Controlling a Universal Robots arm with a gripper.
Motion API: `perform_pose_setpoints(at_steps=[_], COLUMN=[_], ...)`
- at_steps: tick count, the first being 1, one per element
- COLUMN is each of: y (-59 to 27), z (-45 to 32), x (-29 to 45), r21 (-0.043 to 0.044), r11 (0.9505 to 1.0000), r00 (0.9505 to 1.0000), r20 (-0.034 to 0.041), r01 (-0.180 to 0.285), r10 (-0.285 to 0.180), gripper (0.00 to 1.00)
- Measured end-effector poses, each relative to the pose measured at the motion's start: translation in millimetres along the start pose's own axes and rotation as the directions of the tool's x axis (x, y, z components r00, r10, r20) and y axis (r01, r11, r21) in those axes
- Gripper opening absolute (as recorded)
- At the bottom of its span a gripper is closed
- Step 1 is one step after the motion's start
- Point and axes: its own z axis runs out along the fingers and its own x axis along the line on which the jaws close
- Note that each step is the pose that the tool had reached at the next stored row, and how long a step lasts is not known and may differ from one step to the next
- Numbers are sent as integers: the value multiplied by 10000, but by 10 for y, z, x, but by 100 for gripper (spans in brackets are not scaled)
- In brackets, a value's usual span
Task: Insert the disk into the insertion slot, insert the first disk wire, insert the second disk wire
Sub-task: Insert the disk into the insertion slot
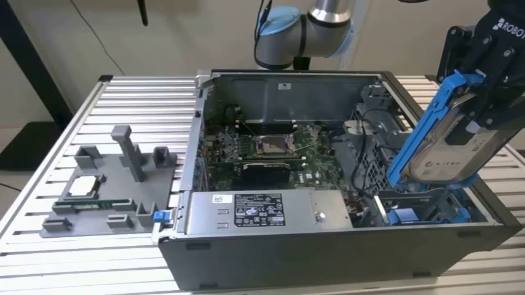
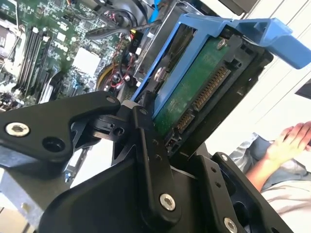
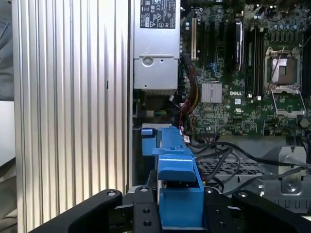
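The tool (image 1: 485, 92) grips the disk (image 1: 449, 138) firmly by its upper end — holding it steeply tilted, lower end right at the insertion slot (image 1: 426, 204) in the near corner of the case (image 1: 328, 252), exterior view's right — angled, I'd judge, to match its opening.

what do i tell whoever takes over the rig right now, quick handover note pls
The gripper is shut on the disk, gripping its blue carrier frame.
The disk hangs tilted, nearly on end, over the exterior view's right side of the open computer case. Its lower end is just above the insertion slot.
Done: disk picked up and brought to the drive cage.
Left: the disk is not in the slot, so all three steps are open (disk, first wire, second wire).
Note: a person's hand shows beyond the disk in the second wrist view.
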Motion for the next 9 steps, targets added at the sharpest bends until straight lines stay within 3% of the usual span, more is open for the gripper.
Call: perform_pose_setpoints(at_steps=[9], y=[-7], z=[89], x=[37], r21=[0], r11=[10000], r00=[10000], r20=[-1], r01=[0], r10=[0], gripper=[0])
